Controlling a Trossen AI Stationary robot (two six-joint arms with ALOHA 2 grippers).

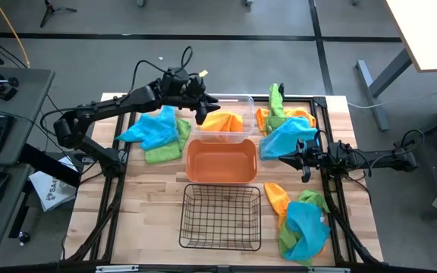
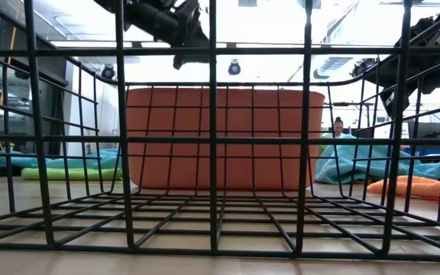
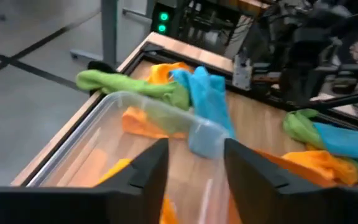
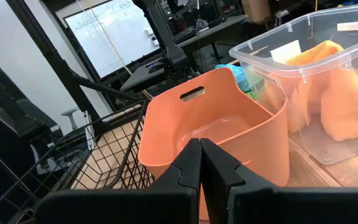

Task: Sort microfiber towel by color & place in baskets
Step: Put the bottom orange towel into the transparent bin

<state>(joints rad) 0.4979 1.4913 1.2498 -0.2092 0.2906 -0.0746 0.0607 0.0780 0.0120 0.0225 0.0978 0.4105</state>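
Note:
Three baskets stand in a row down the table's middle: a clear bin at the far end, an orange bin in the middle, and a black wire basket nearest. An orange towel lies in the clear bin. My left gripper hovers open and empty over the clear bin's left side, as the left wrist view shows. My right gripper is shut and empty, just right of the orange bin. Mixed towel piles lie left, far right and near right.
The piles hold blue, green and orange towels. A dark frame rail runs along the table's right side next to my right arm. In the low view the wire basket fills the foreground with the orange bin behind it. A person shows beyond the table.

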